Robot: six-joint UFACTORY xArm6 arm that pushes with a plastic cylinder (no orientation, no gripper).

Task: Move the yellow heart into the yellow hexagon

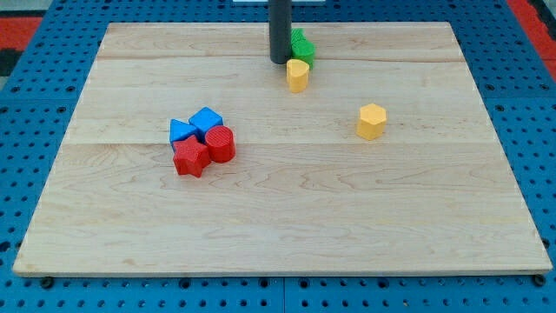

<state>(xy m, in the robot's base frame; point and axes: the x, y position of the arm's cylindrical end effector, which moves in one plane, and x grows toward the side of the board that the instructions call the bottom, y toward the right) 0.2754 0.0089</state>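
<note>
The yellow heart [297, 75] sits near the view's top, centre. The yellow hexagon [371, 121] lies to its lower right, well apart from it. My tip [280, 61] is the lower end of the dark rod and stands just to the upper left of the yellow heart, close to it or touching it. A green block [303, 45] sits right behind the heart, partly hidden by the rod.
A cluster lies at the view's left centre: a blue triangle-like block [182, 131], a blue block [207, 122], a red cylinder [221, 143] and a red star [190, 159]. The wooden board [278, 226] rests on a blue pegboard.
</note>
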